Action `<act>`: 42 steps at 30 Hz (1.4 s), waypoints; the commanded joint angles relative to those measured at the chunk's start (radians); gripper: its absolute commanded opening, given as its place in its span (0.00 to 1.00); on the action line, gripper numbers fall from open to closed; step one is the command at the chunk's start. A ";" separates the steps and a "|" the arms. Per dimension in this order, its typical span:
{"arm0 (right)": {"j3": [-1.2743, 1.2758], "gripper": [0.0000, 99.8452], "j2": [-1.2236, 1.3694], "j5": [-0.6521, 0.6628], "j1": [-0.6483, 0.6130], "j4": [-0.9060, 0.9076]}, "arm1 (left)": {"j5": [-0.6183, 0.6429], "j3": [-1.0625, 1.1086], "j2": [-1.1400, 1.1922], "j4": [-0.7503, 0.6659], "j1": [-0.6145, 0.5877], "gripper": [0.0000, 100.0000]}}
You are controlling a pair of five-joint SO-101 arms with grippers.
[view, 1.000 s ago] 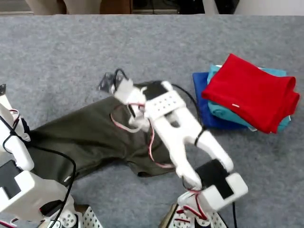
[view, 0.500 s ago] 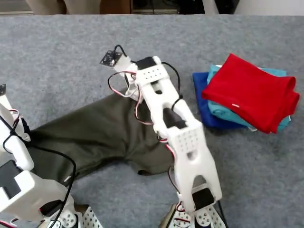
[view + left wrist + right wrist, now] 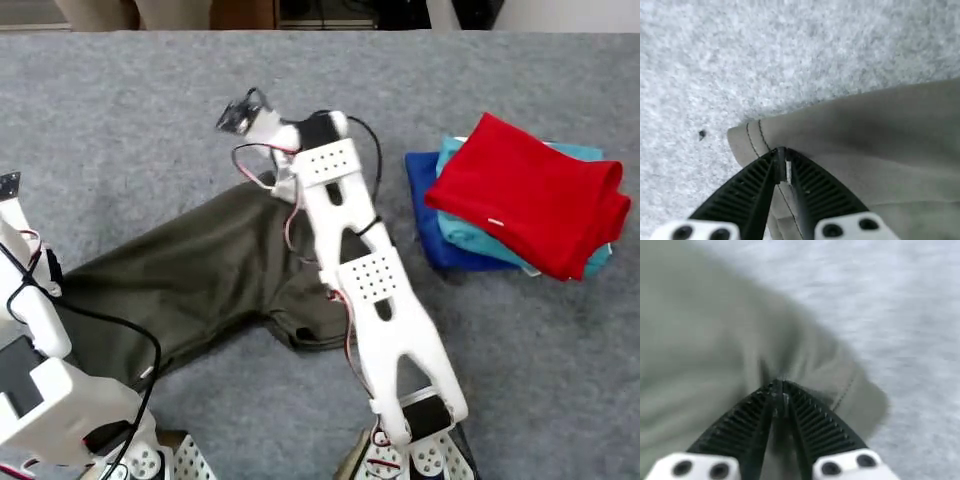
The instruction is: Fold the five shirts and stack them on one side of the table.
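Observation:
An olive-green shirt lies spread across the left middle of the grey table. My right gripper is shut on the shirt's far edge, near the table's centre, where the white arm stretches out from the front. My left gripper is shut on a stitched hem corner of the same shirt at the table's left edge. Folded shirts sit stacked at the right: a red one on top, a teal one under it and a blue one at the bottom.
The left arm's white base and black cable stand at the front left over the shirt's near part. Bare grey table runs along the far side.
The right arm has stretched out from its bent pose toward the far side, carrying the shirt's edge with it and pulling the cloth flatter. The left arm stays put.

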 commanded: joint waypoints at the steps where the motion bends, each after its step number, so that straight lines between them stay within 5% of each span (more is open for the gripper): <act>1: -0.054 0.00 -0.157 0.000 -0.008 0.035 | -0.012 -0.124 -0.021 0.127 0.009 0.02; 6: -0.050 0.00 -0.306 -0.021 0.002 0.038 | -0.031 -0.250 -0.025 0.278 0.000 0.02; 12: 0.065 0.00 -0.527 -0.092 -0.013 0.038 | -0.103 -0.095 -0.252 0.301 0.006 0.02; 18: 0.423 0.00 -0.828 -0.084 -0.016 0.037 | -0.112 0.206 -0.618 0.242 0.014 0.02; 27: 1.092 0.00 -1.239 0.021 -0.016 0.000 | -0.160 0.410 -0.610 0.247 0.046 0.02; 36: 1.787 0.00 -1.612 0.264 -0.033 -0.203 | -0.101 0.529 -0.608 -0.107 0.008 0.02; 42: 2.207 0.04 -1.842 0.350 -0.087 -0.322 | 0.058 0.560 -0.598 -0.276 0.012 0.02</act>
